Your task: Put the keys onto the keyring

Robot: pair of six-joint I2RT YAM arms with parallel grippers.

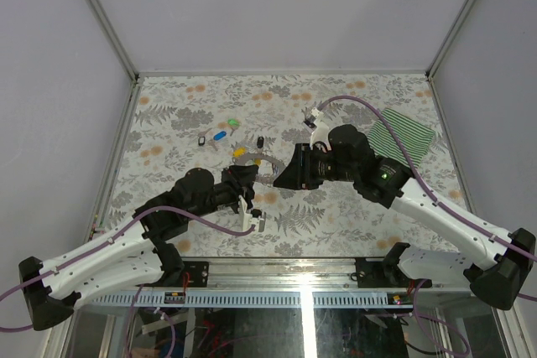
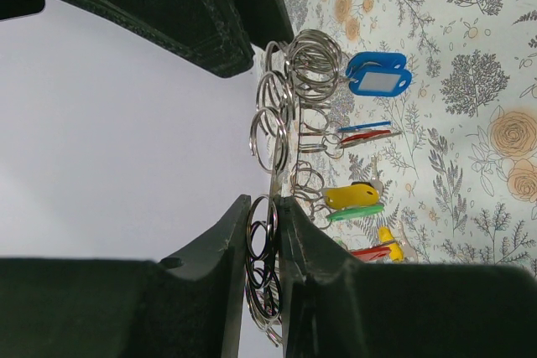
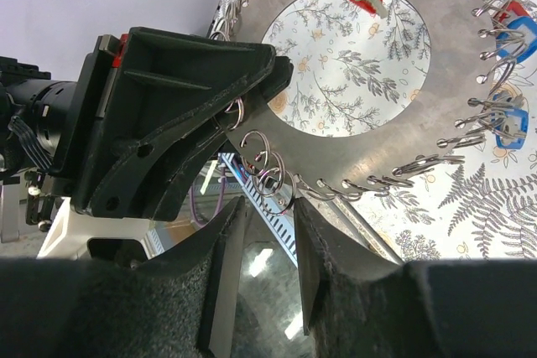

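Keyring (image 3: 445,115) clamped edge-on in left gripper (image 2: 267,236) between the arms — right gripper (image 3: 264,236) jaws apart at its rim, among split rings (image 3: 267,180). Loose keys (image 1: 220,134) on table (image 1: 352,215) behind; striped cloth (image 1: 404,136) far right.

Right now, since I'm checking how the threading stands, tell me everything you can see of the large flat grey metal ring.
The large flat dark grey metal keyring is a thin disc with a wide round opening. Along its rim hang small wire split rings, some carrying coloured plastic key tags. The left gripper holds it aloft by the edge; the open right gripper sits at its rim.
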